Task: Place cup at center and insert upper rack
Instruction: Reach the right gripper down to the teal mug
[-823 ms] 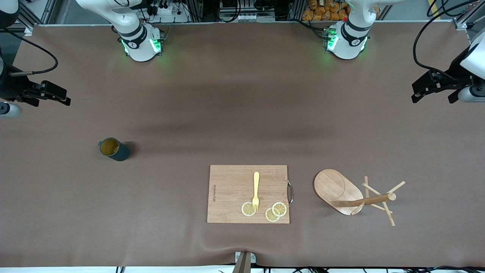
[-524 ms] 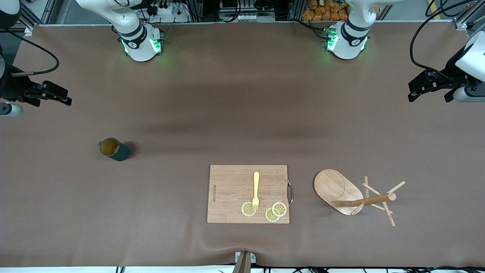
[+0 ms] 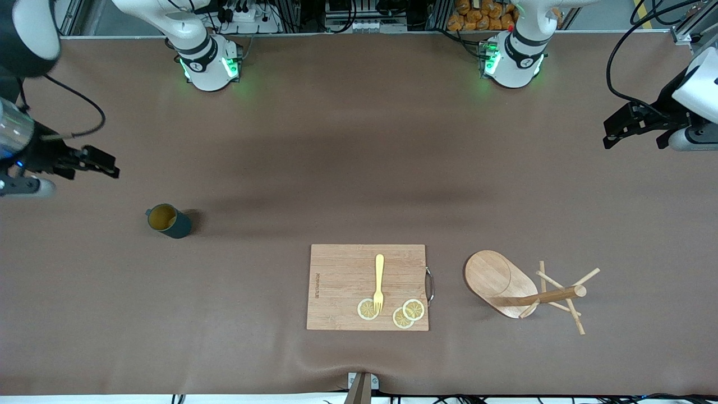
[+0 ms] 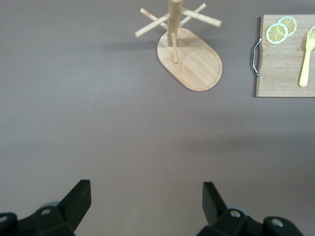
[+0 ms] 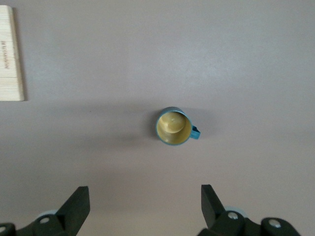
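The right gripper point(image 3: 104, 166) hangs wide open and empty over the mat; the cup point(image 3: 168, 220) stands upright near it. The left gripper point(image 3: 631, 124), wide open and empty, hangs well apart from the upper rack point(image 3: 524, 290).

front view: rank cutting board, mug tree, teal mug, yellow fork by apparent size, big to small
1. Rectangular wooden cutting board, largest.
2. Light wooden mug tree, counting oval base, post and pegs.
3. Small dark teal mug.
4. Thin yellow fork: longer than the mug is wide but far slimmer, so these last two are close.
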You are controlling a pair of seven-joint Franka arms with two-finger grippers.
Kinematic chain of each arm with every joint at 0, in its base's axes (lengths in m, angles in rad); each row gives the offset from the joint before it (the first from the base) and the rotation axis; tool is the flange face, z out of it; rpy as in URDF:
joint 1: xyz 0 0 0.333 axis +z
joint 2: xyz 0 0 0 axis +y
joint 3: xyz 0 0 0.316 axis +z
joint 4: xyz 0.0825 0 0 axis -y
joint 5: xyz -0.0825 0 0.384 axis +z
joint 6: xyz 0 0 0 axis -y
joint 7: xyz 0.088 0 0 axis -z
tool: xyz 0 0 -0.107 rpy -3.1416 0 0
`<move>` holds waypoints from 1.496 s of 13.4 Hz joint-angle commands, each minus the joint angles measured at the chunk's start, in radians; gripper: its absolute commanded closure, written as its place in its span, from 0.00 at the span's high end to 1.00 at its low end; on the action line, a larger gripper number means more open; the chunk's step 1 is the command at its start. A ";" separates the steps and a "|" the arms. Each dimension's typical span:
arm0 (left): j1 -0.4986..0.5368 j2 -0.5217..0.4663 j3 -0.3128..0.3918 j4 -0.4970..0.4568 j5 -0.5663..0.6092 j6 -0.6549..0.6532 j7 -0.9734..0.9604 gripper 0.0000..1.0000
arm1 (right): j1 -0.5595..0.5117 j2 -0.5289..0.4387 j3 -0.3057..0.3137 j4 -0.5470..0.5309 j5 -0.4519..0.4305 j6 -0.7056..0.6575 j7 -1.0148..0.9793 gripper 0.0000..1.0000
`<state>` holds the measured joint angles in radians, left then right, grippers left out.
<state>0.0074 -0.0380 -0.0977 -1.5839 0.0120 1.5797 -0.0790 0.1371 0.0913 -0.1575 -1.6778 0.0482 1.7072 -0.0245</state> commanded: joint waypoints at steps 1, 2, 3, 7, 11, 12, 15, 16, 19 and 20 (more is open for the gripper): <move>0.014 -0.011 -0.011 -0.011 -0.012 -0.013 -0.010 1.00 | 0.008 0.088 0.006 0.001 0.009 0.073 0.014 1.00; 0.013 -0.011 -0.011 -0.018 -0.012 -0.013 -0.012 1.00 | 0.012 0.123 0.006 0.001 0.010 0.092 0.015 1.00; 0.012 -0.011 -0.011 -0.019 -0.012 -0.013 -0.012 1.00 | 0.009 0.169 0.006 0.001 0.010 0.121 0.015 1.00; 0.014 -0.010 -0.011 -0.025 -0.014 -0.010 -0.012 1.00 | -0.013 0.316 0.006 0.000 0.071 0.192 0.029 1.00; 0.014 -0.008 -0.011 -0.025 -0.012 -0.010 -0.012 1.00 | -0.021 0.398 0.006 -0.034 0.071 0.279 0.029 1.00; 0.014 -0.008 -0.011 -0.025 -0.012 -0.007 -0.012 1.00 | -0.021 0.409 0.006 -0.048 0.071 0.285 0.029 1.00; 0.014 -0.008 -0.011 -0.025 -0.014 -0.007 -0.012 1.00 | -0.030 0.413 0.006 -0.074 0.074 0.275 0.037 1.00; 0.016 -0.008 -0.011 -0.025 -0.014 -0.007 -0.012 1.00 | -0.034 0.412 0.006 -0.089 0.076 0.276 0.047 1.00; 0.016 -0.003 -0.011 -0.028 -0.014 -0.001 -0.012 1.00 | -0.037 0.413 0.006 -0.117 0.085 0.291 0.047 1.00; 0.014 -0.003 -0.011 -0.033 -0.014 0.003 -0.012 1.00 | -0.034 0.413 0.006 -0.131 0.100 0.305 0.049 1.00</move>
<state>0.0079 -0.0360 -0.0980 -1.6067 0.0120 1.5755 -0.0791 0.1148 0.5187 -0.1624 -1.7715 0.1191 1.9890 0.0109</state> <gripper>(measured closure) 0.000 0.000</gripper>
